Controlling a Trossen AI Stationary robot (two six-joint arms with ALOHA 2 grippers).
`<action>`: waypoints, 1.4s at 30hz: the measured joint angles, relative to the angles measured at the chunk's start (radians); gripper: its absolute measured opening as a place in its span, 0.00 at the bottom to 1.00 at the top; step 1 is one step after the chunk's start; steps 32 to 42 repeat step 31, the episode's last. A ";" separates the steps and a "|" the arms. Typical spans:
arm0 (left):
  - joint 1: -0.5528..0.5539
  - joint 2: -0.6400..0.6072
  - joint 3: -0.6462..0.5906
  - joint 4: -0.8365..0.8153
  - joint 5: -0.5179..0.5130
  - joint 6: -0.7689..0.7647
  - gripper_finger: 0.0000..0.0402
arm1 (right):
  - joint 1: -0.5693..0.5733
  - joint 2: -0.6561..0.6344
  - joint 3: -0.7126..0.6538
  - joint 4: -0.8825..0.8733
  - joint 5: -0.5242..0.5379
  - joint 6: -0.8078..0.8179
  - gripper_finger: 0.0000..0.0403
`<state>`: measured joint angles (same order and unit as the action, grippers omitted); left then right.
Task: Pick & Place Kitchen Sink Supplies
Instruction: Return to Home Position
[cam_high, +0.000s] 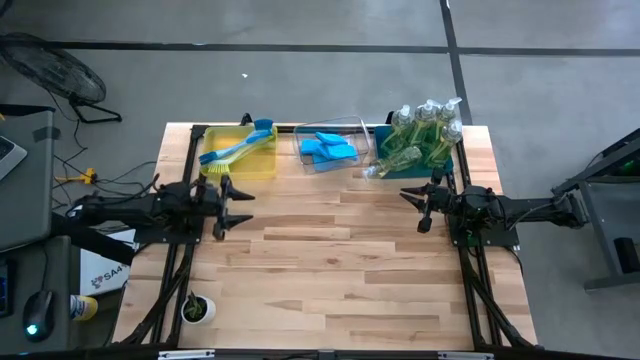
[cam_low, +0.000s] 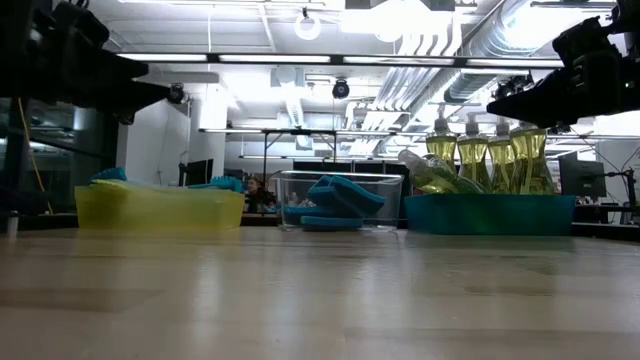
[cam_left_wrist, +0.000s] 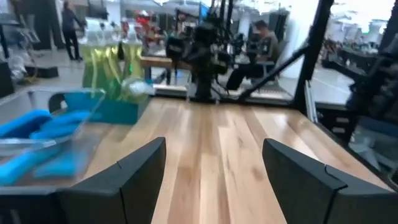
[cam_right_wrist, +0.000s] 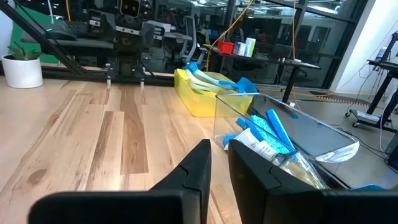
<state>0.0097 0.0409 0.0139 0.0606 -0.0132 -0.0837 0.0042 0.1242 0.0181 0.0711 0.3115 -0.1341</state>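
Three bins stand in a row at the far edge of the worktop (cam_high: 340, 270). The yellow bin (cam_high: 240, 177) holds the dish brushes (cam_high: 238, 150); they overlap, so I cannot count them, and from the low view only their tips show above the wall. The clear bin (cam_high: 335, 169) holds a pile of blue sponges (cam_high: 328, 148). The teal bin (cam_high: 441, 171) holds the soap bottles (cam_high: 428, 132), most upright, one lying tilted toward the clear bin. The left tool (cam_high: 240, 208) hangs near the yellow bin, fingers wide apart and empty. The right tool (cam_high: 408, 205) hangs near the teal bin, fingers almost together, gripping nothing.
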 joint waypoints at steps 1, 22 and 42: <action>-0.007 -0.020 0.000 -0.029 0.000 -0.001 0.66 | 0.000 0.000 0.000 0.000 0.000 0.000 0.12; -0.010 -0.030 0.010 -0.065 0.048 0.026 0.66 | 0.000 0.000 0.000 0.000 0.000 0.000 0.13; -0.010 -0.030 0.010 -0.064 0.048 0.026 0.66 | 0.000 0.000 0.000 0.000 0.000 -0.002 0.12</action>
